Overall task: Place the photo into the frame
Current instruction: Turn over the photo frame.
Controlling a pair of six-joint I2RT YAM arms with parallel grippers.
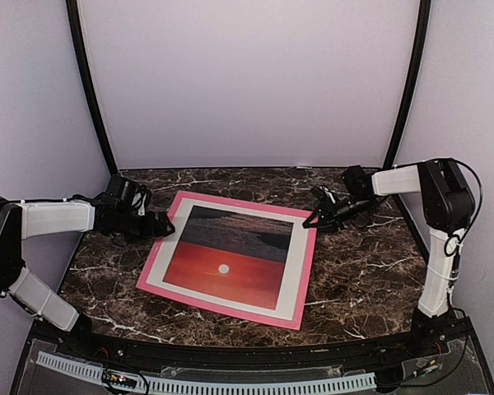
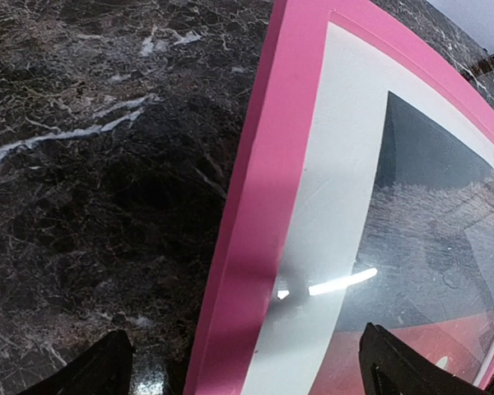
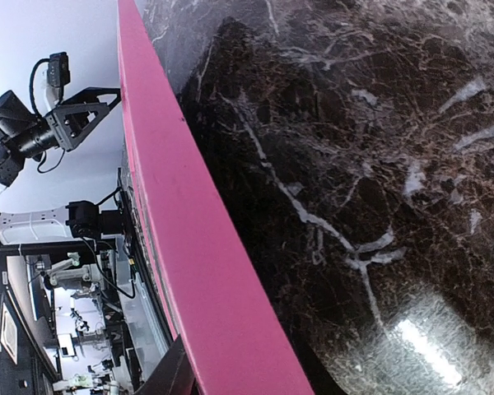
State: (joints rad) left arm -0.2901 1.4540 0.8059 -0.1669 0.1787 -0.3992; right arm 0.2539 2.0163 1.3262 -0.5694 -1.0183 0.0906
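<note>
The frame (image 1: 247, 206), pink, is tilted, its far right corner held up off the marble table, with the photo (image 1: 226, 259) inside it: a red-orange sunset with a small white sun, ringed by a white mat (image 1: 292, 276). My left gripper (image 1: 166, 226) is open at the frame's left side. In the left wrist view its fingertips (image 2: 107, 370) stand wide to either side of the pink rail (image 2: 255, 230), above it. My right gripper (image 1: 313, 220) is at the frame's far right corner. The right wrist view shows the pink rail (image 3: 189, 239) running through it, one dark finger (image 3: 174, 374) on each side of it.
The dark marble table (image 1: 362, 263) is bare to the right of the frame and in front of it. Black curved posts (image 1: 89, 82) and pale walls close in the back and sides. A black rail with a white strip (image 1: 230, 383) runs along the near edge.
</note>
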